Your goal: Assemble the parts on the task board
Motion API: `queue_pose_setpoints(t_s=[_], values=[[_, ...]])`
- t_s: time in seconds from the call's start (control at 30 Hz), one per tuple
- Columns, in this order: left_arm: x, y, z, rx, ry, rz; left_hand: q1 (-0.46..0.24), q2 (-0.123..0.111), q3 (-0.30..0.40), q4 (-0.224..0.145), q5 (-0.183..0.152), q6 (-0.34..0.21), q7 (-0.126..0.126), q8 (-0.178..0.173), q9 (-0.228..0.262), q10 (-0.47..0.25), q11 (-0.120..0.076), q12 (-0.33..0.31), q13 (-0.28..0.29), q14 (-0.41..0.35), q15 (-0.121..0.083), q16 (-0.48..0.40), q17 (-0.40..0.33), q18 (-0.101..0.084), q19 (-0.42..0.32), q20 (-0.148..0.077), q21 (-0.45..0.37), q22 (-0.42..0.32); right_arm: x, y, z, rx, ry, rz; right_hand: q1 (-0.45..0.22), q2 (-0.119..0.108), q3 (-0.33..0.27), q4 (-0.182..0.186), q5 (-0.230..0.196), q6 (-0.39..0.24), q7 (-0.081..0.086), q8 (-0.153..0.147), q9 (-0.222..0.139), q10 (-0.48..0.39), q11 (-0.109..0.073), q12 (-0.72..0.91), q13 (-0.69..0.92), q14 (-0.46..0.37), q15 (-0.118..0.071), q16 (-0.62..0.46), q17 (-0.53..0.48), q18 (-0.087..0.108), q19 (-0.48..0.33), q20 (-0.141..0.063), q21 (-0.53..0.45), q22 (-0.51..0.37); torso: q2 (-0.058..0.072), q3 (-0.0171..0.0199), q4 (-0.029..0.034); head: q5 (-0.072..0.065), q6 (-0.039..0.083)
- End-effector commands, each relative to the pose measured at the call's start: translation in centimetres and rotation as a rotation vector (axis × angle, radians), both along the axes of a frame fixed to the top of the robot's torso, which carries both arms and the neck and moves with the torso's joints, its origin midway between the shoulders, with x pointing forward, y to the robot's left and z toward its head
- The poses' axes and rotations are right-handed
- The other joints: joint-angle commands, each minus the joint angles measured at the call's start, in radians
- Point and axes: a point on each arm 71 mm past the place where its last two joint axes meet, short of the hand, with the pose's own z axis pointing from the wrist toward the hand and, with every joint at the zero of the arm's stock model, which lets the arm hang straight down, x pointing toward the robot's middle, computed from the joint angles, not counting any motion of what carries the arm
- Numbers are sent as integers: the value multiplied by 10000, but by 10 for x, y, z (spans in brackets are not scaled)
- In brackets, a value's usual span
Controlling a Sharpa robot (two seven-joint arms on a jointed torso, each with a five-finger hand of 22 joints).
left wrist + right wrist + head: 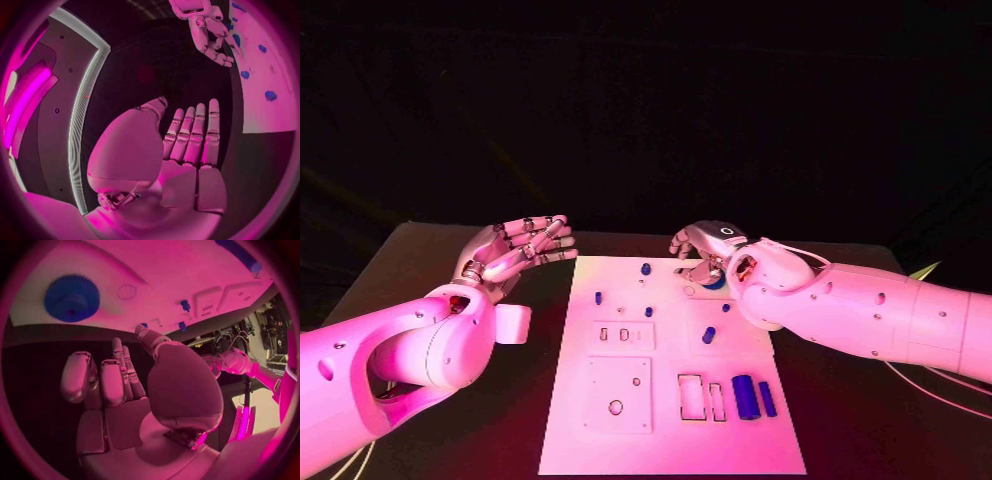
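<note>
While the left hand (516,250) is held open and empty just off the task board (672,440), the right hand (711,255), fingers loosely curled on nothing, is hovered by the blue gear (72,297) at the board's far edge. Looks like a pick is being lined up; a clean grip is needed next.

Looks like a robotics lab: black surface (430,260) under a dark backdrop, white board (672,440), cabled equipment (265,325) behind.

The task board (672,420) looks like smooth matt plastic, the table (430,250) perhaps matt too.
</note>
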Motion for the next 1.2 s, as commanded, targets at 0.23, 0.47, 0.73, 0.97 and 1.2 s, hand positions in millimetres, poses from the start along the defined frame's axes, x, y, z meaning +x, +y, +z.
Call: queue_pose_setpoints(t_s=[0.23, 0.47, 0.73, 0.97, 1.2], values=[[1, 1, 1, -80, -37, -210, 22, -76, 74, -1, -53, -32, 348, -11, -3, -25, 23, -50, -11, -19, 9, -46, 12, 117, 37, 5, 34, 15, -4, -49, 12, 1887, 1495, -1053, -136, -468, -288, 210, -34, 164, -134, -152, 38, 1716, -300, 1173, 809, 355, -225, 541, 815, -169, 414, -187, 685, 956, -92, 109, -185, 84, 106], [3, 3, 0, -79, -22, -214, 26, -84, 86, -14, -56, -41, 343, -18, -6, -37, 24, -53, -12, -53, 17, -71, 18, 113, 31, 8, 38, 15, 1, -69, 9, 1837, 2281, -1324, 893, 94, -3067, 1057, 51, 7, -94, -292, 233, 748, -283, 3417, 3437, 362, -218, 720, 1010, -200, 450, -195, 777, 1237, -94, 155, -234, 107, 99], [3, 3, 0, -86, -21, -233, 26, -84, 86, -14, -56, -41, 343, -18, -6, -37, 24, -53, -12, -53, 17, -71, 18, 113, 31, 8, 38, 15, 4, -75, 5, 1323, 2551, -1454, 1709, 123, -4091, 2175, 73, -384, 74, -148, 493, 1215, -141, 9797, 9363, 725, -63, 1725, 3064, -483, 1036, -45, 1811, 2637, -81, 154, -226, 73, 106], [3, 2, 0, -99, -19, -271, 26, -84, 86, -14, -56, -41, 343, -18, -6, -37, 24, -53, -12, -53, 17, -71, 18, 113, 31, 8, 38, 15, 5, -72, -1, 1170, 2589, -1444, 1641, 209, -4054, 2175, 64, -342, 97, 19, 588, 2693, -90, 12387, 11823, 854, 1, 2013, 3757, -602, 1282, 24, 2240, 3180, -90, 141, -187, 57, 30], [3, 2, 0, -103, -7, -292, 29, -89, 97, -23, -56, -45, 340, -21, -6, -46, 25, -54, -12, -80, 23, -91, 22, 110, 19, 11, 37, 12, 8, -69, -7, 1154, 2634, -1484, 1586, 268, -4016, 2169, 61, -271, 86, 106, 623, 3188, -94, 13062, 12491, 897, 7, 2092, 3968, -661, 1407, 32, 2439, 3425, -83, 135, -189, 79, -36]])
